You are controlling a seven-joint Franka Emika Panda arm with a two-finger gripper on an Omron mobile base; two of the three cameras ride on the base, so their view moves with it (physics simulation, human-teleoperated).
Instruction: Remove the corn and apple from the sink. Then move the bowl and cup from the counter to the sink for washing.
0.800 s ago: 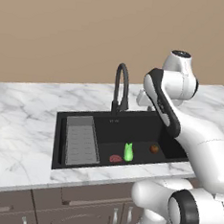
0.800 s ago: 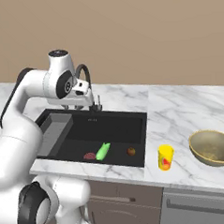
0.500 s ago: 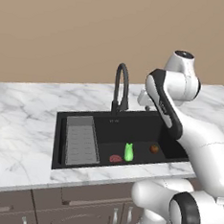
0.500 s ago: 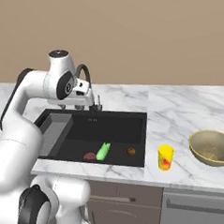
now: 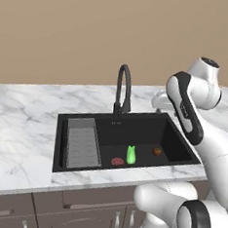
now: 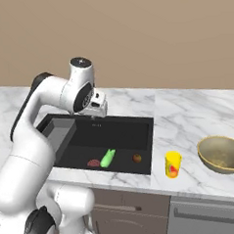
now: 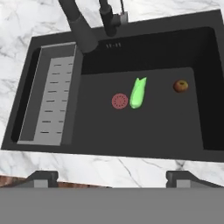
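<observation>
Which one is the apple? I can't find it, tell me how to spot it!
Look at the big black sink set in the white marble counter. On its dark floor three small things lie in a row: a flat reddish disc, the green corn touching it, and, apart on the side away from the drain rack, the apple. It is the only round brownish ball.

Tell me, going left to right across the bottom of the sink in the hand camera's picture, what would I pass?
Ribbed grey drain rack → flat reddish round item → green corn → small brownish apple.
</observation>
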